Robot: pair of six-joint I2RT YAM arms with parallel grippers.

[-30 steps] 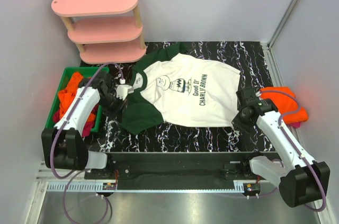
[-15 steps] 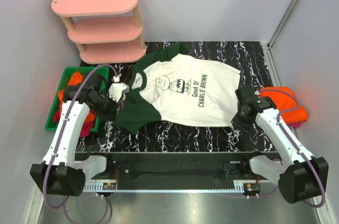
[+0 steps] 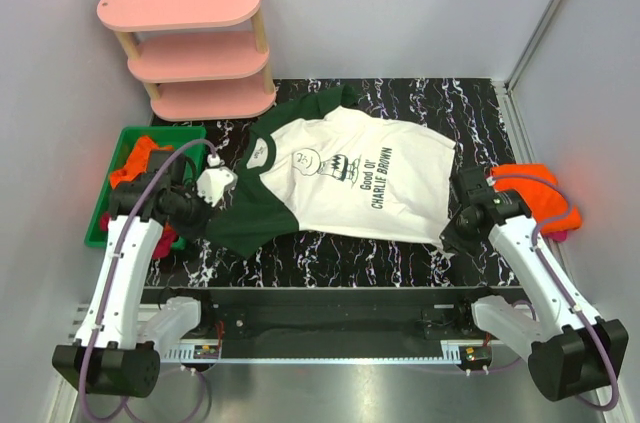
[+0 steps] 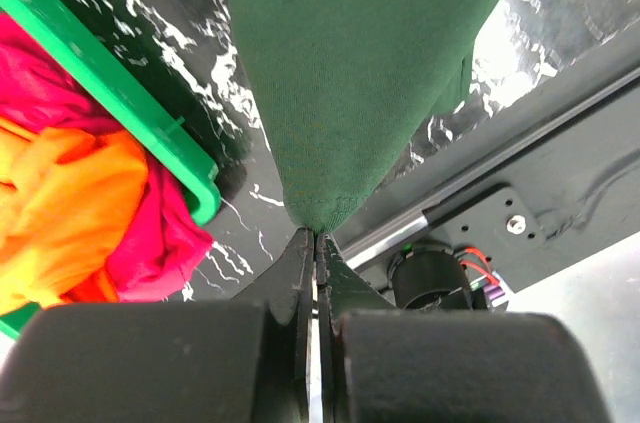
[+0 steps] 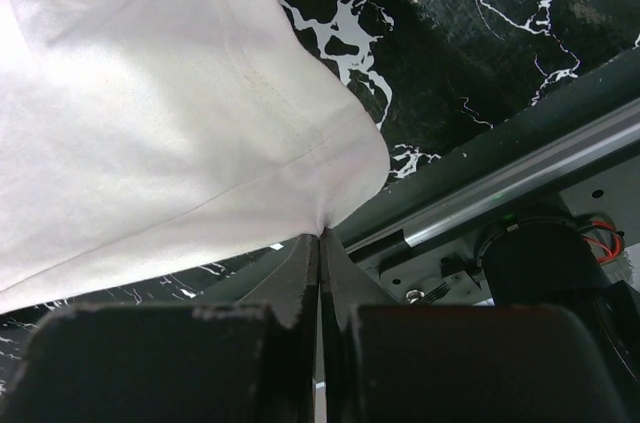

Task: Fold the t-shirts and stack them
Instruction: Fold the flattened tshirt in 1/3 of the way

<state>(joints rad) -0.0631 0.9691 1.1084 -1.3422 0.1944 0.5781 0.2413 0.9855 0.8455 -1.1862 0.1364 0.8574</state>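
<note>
The black marbled table [image 3: 330, 253] carries the white t-shirt with dark green sleeves [image 3: 340, 193], spread print-up with its long axis running side to side: collar toward the left arm, hem toward the right arm. A pink shelf [image 3: 190, 53] stands at the far left corner. The green bin [image 3: 130, 135] at the left edge holds bunched orange and magenta shirts [image 4: 90, 203]. An orange t-shirt [image 3: 535, 193] lies at the right edge, with a sliver of magenta under it

Both grippers sit on the near edge, so the whole garment lies beyond them, away from the bases. The left gripper [image 4: 316, 243] is pressed together on the tip of the near green sleeve [image 4: 340, 73]. The right gripper [image 5: 320, 243] pinches the near hem corner [image 5: 330, 143]. Any fold probably carries this near edge toward the far one

The far sleeve is bunched near the shelf and hard to read. The left arm covers part of the bin, and how neatly the orange shirt is folded I cannot tell
</note>
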